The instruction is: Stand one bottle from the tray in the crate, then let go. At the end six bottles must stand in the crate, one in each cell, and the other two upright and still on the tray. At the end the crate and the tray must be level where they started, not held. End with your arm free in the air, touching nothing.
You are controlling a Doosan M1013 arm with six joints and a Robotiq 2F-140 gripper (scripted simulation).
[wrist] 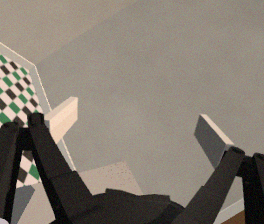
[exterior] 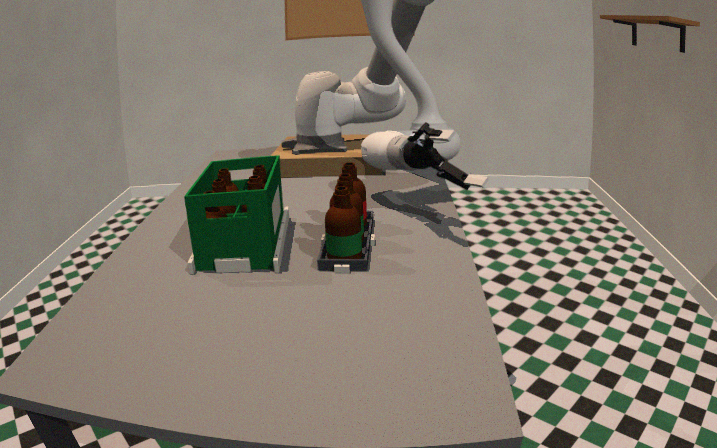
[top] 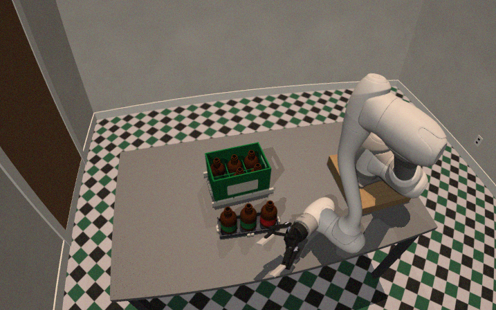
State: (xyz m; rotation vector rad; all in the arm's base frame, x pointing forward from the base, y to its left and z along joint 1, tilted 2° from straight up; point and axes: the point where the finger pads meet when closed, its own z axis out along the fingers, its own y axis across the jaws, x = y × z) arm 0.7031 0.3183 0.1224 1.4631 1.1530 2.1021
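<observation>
Crate [top: 238,185] crowds tray [top: 241,233] behind, bottles [top: 248,217] packed, near side open

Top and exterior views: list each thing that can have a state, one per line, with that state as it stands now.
Crate: level on the table, five bottles standing in it, one front cell vacant.
Tray: flat on the table, not held.
Green-label bottles: two, upright on the tray.
Red-label bottle: upright on the tray, untouched.
End effector: fully open, holding nothing, beside the tray's end.
</observation>
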